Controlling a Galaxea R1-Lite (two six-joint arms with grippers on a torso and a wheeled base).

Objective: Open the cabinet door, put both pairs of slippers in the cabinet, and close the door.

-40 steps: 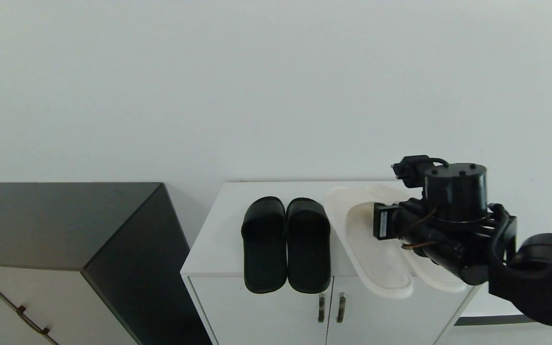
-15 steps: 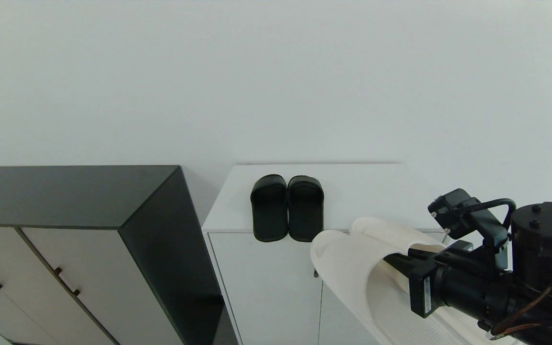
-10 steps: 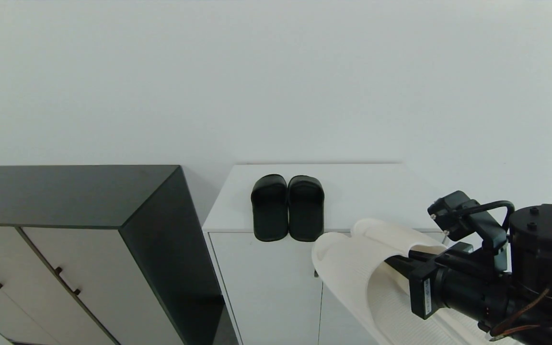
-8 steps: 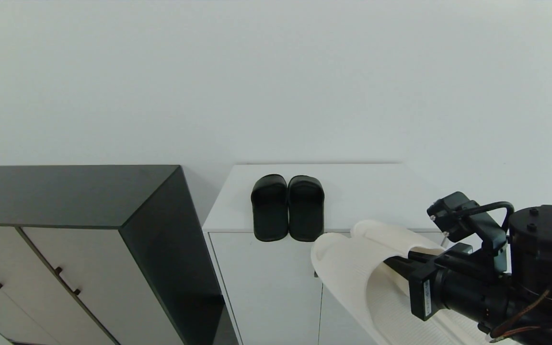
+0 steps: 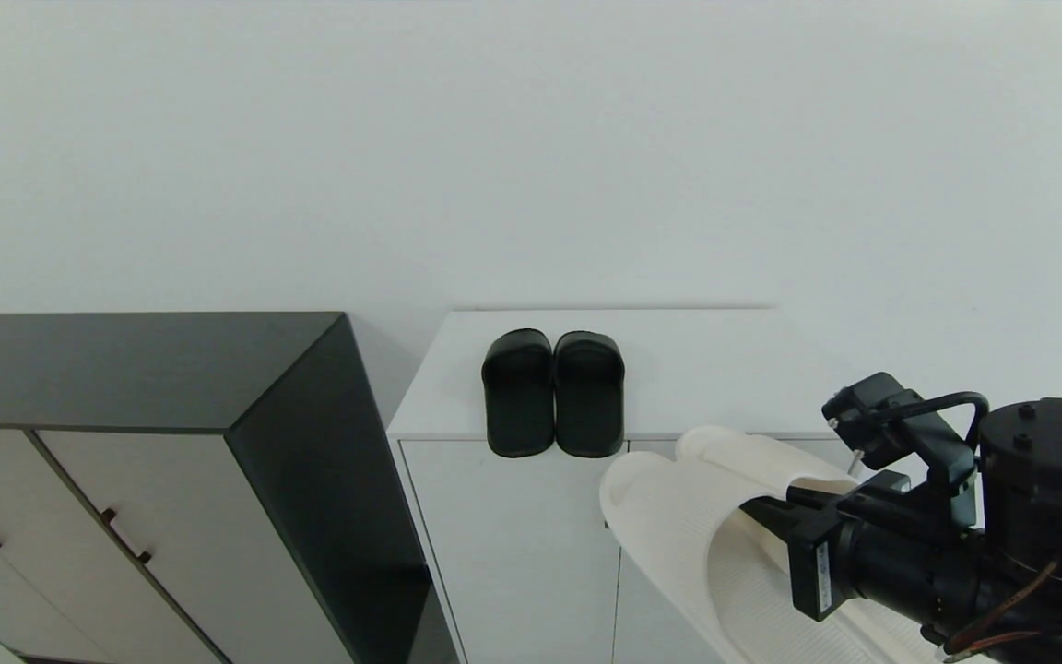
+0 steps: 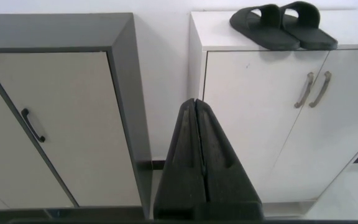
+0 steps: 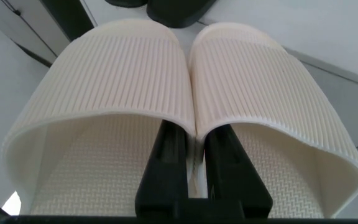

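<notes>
Centrally, the right hand (image 7: 194, 158) clamps the white slippers (image 5: 678, 526), one finger under each strap, pinching their inner walls together; its fingertips are hidden beneath the straps. The pair hangs in front of the white cabinet (image 5: 513, 553), covering most of the door handles (image 6: 314, 89) in the head view, and its heels are cut off at that view's lower edge. Both doors sit shut. The black slippers (image 5: 554, 392) lie side by side on the cabinet top, heels slightly overhanging its front edge. A narrow gap separates this cabinet from the dark cabinet (image 5: 125, 369) on the left. The left hand (image 6: 195, 112), fingers pressed together and holding nothing, hangs low before that gap
</notes>
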